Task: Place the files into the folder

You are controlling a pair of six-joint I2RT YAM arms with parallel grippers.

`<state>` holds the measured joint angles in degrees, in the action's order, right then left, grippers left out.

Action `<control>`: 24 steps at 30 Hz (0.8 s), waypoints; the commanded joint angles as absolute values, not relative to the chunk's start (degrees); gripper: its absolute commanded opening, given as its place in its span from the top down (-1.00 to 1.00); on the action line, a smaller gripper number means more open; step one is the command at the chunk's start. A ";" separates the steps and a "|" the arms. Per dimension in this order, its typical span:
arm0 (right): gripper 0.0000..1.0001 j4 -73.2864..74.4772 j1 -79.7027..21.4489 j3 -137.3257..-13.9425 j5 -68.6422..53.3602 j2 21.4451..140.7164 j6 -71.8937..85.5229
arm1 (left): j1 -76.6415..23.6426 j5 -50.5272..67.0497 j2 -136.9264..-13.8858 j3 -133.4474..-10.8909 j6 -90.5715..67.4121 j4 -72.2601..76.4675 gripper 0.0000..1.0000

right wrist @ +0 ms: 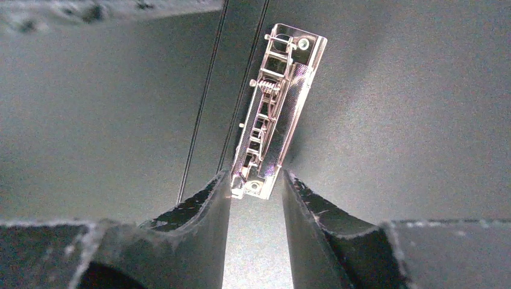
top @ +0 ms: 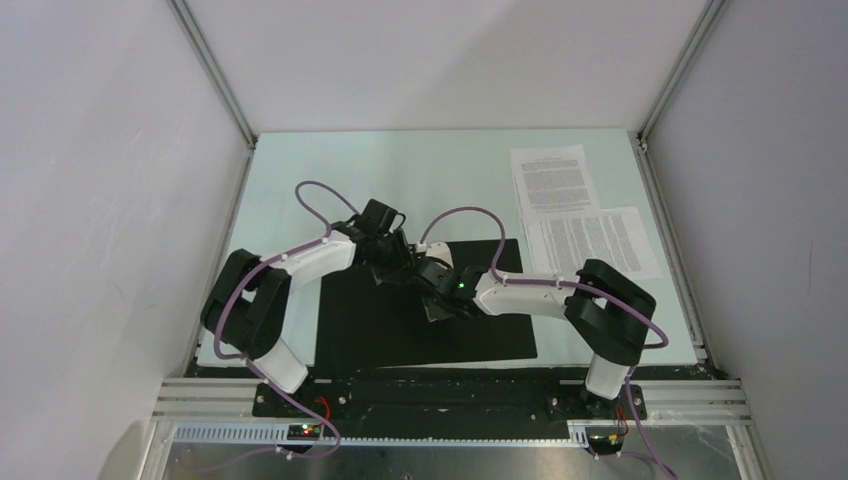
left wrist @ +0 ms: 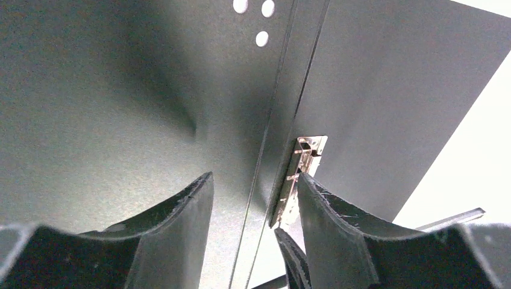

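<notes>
The folder [top: 380, 330] lies open on the table, black inside up. Both grippers meet over its spine. My right gripper [right wrist: 256, 177] is closing its fingertips around the near end of the metal clip [right wrist: 277, 102]. My left gripper [left wrist: 254, 180] stands open just beside the clip [left wrist: 304, 165], which lies by its right finger, with only the black cover [left wrist: 120, 120] between the fingers. In the top view the grippers [top: 398, 262] [top: 432, 275] hide the clip. The files, two printed white sheets [top: 553, 178] [top: 592, 242], lie flat at the back right, off the folder.
The pale green table [top: 300, 180] is walled by white panels with aluminium posts [top: 215, 70] [top: 675, 70]. A metal rail [top: 450, 395] runs along the near edge by the arm bases. Three white dots [left wrist: 261, 38] show on the left cover.
</notes>
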<state>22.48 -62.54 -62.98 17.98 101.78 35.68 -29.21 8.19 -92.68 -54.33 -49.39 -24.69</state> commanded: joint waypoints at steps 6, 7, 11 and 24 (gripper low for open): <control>0.28 16.99 -60.81 -52.06 13.77 92.97 30.24 | -34.40 9.27 -96.12 -59.37 -48.98 -24.26 -0.12; 0.30 16.55 -60.82 -51.65 13.24 92.17 30.10 | -34.74 9.04 -96.54 -59.61 -49.03 -24.17 -0.12; 0.13 16.19 -60.35 -50.37 12.04 89.97 30.93 | -36.25 9.22 -98.26 -61.65 -48.57 -24.19 -0.11; 0.05 21.82 -55.00 -51.11 12.73 81.00 44.43 | -37.80 8.52 -103.28 -64.45 -46.54 -24.16 0.23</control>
